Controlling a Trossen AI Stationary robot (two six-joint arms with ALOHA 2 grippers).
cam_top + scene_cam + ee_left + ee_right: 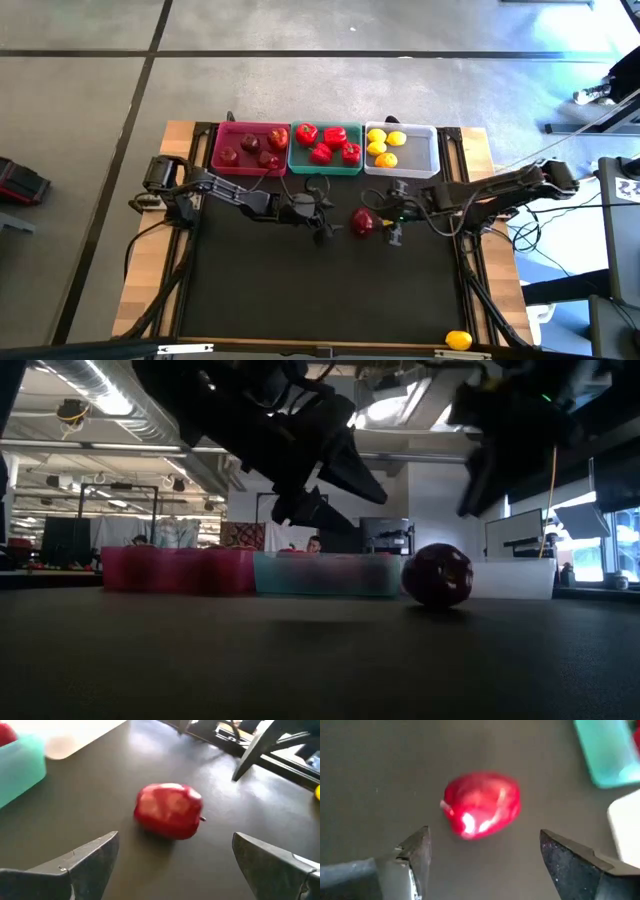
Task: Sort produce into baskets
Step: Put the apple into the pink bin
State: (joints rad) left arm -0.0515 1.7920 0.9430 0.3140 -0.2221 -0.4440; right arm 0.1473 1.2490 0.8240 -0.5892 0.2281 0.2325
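A dark red apple (pixel 363 222) lies on its side on the black mat, in front of the teal basket (pixel 326 148). My left gripper (pixel 325 210) stands open just to the apple's left, above the mat, and points at it (pixel 169 811). My right gripper (pixel 393 213) is open just to the apple's right and looks down on it (pixel 481 804). Neither gripper touches the apple. The pink basket (pixel 250 148) holds apples, the teal one red peppers, and the white basket (pixel 400 148) lemons. One lemon (pixel 458 340) lies at the near right edge.
The three baskets stand side by side along the table's far edge. The black mat (pixel 300 290) lies bare toward the near edge. Wooden table borders and cables run along both sides. In the low view the apple (pixel 437 575) sits in front of the baskets.
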